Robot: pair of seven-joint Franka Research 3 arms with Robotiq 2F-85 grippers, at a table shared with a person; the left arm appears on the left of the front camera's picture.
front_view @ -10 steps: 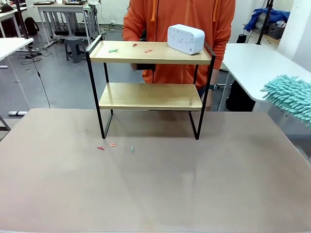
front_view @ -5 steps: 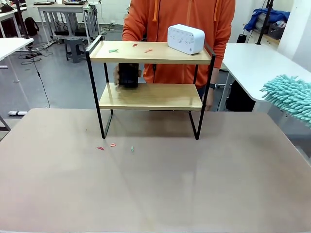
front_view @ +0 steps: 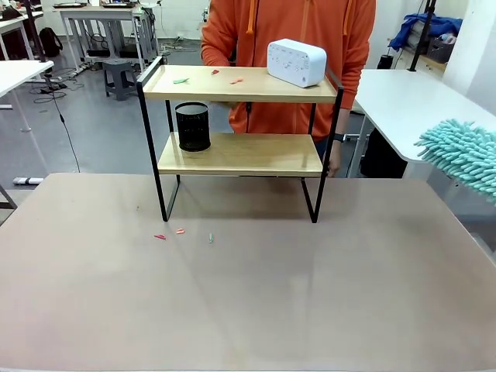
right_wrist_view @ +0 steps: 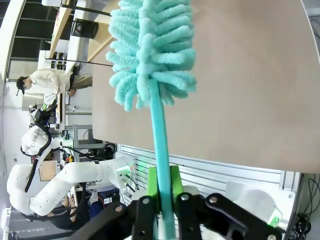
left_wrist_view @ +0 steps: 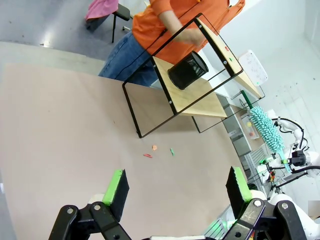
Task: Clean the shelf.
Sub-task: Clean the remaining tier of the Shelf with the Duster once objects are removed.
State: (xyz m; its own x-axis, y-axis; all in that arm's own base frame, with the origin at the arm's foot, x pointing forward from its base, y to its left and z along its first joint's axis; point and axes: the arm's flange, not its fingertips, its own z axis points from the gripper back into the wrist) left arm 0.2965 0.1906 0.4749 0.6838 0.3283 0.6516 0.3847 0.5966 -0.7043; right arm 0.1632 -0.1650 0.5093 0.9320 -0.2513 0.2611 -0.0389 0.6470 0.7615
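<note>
Pinching the thin handle of a fluffy teal chenille duster [right_wrist_view: 150, 55], the jaws of the right gripper [right_wrist_view: 161, 184] are pressed together on it, with a green pad [right_wrist_view: 152, 181] on each side of the handle. The duster head stands clear of the jaws. In the front view it hangs at the right edge of the picture, well apart from the shelf and touching nothing.

The jaws of the left gripper [left_wrist_view: 177, 186] are spread wide and hold nothing. They hover above the grey-brown worktop [front_view: 248, 310], facing the shelf from a distance.

The small two-tier shelf [front_view: 256, 153], two light wooden boards in a thin black metal frame, stands upright on its legs at the far middle of the worktop.

- Top board: a white rounded box [front_view: 297, 62] sits at the right end. A few small green and red scraps [front_view: 180, 80] lie toward the left end.
- Lower board: a black mesh cup [front_view: 193, 126] stands upright at the left end. The rest of this board is bare.

More small red and green scraps [front_view: 180, 231] lie on the worktop just in front of the shelf's left legs. A person in an orange hooded top [front_view: 287, 23] stands directly behind the shelf.
</note>
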